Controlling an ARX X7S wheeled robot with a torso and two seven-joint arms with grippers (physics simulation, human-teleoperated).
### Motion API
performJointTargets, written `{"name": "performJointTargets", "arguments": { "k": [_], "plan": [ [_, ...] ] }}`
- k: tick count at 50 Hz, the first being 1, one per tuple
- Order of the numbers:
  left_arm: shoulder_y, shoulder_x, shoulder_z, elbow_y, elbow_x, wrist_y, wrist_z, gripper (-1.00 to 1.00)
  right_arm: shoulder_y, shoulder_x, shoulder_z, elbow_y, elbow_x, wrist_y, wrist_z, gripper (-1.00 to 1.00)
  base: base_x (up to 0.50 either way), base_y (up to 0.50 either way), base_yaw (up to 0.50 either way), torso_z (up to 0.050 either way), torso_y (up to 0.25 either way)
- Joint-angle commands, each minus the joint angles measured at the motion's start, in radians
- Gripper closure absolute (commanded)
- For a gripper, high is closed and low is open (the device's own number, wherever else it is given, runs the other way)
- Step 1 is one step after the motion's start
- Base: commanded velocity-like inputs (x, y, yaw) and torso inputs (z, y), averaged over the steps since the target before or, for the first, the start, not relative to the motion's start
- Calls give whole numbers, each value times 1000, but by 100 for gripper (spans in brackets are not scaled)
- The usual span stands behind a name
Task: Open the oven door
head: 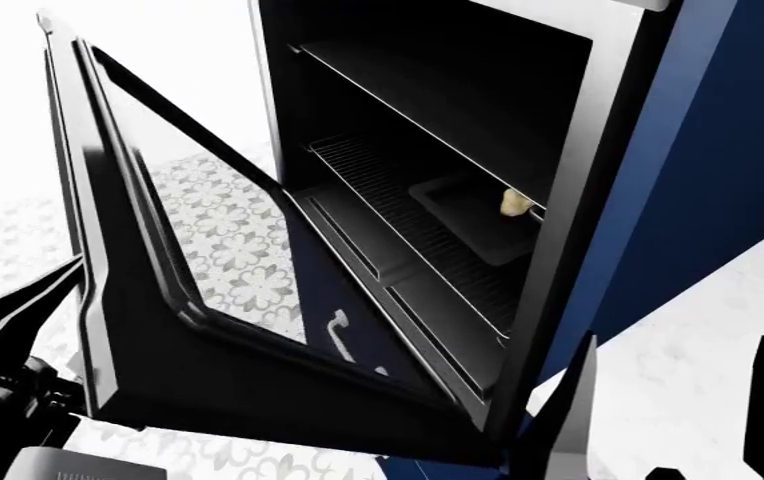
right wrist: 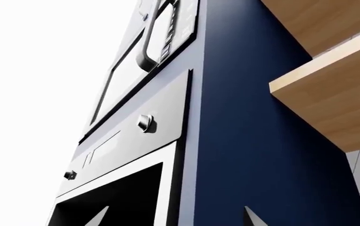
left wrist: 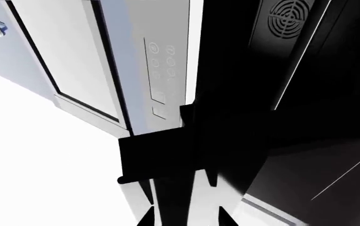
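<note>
Oven door (head: 169, 300) apparently well ajar, glass-windowed.

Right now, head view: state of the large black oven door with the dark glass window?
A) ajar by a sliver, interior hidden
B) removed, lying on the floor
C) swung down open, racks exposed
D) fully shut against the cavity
C: the large black oven door with the dark glass window hangs down and away from the dark oven cavity, and the wire racks inside, with a small pale item on one, show plainly.
</note>
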Motion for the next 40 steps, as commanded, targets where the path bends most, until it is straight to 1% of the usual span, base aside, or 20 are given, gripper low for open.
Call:
{"name": "performJointTargets", "arguments": {
  "k": [1,13,20,28,34,40],
  "plan": [
    [149,-51,71,4,37,60,-122,100,3,3,1,2,5,-3,4,-100,4,-2,0,0,0],
    [232,-122,120,-42,37,78,-257,100,3,1,-2,2,2,-2,6,-100,-1,-3,0,-1,0],
    [256,-123,139,-106,45,166,-328,100,2,2,-3,1,2,-3,9,-100,1,0,-1,0,0],
    [252,-102,135,-218,38,295,-379,100,2,2,-5,2,1,-6,10,-100,-1,-3,0,0,0],
    [211,-38,116,-365,53,479,-387,100,6,2,-7,5,3,-7,11,-100,0,0,0,0,0],
    [193,10,118,-469,51,573,-384,100,7,3,-8,7,4,-9,12,-100,0,0,0,0,0]
  ]
}}
